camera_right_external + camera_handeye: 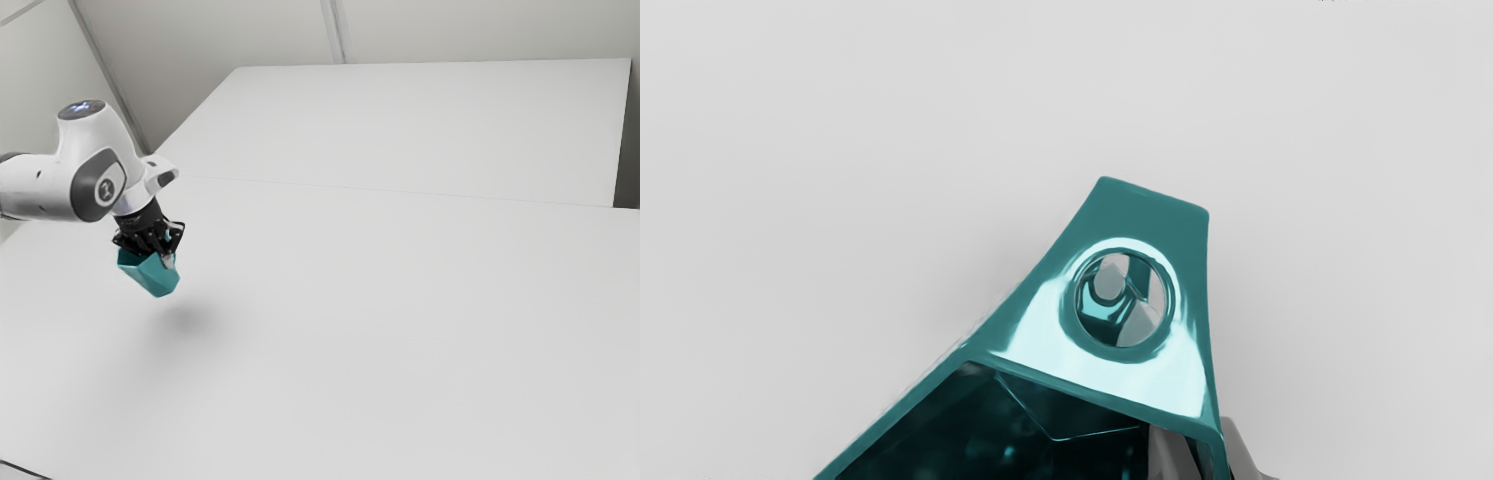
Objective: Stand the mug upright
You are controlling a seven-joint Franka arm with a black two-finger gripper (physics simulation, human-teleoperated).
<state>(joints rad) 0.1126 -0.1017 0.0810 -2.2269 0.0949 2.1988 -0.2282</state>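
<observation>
The mug (147, 274) is held tilted above the counter (400, 320), near its edge on the exterior view's left. The jaws (164, 258) are closed on one wall, one finger inside, one outside. With so narrow a pinch, the mug could pivot; if released while tilted, it could land on its base's edge and topple. The hand is pointed steeply down, slightly slanted.
</observation>
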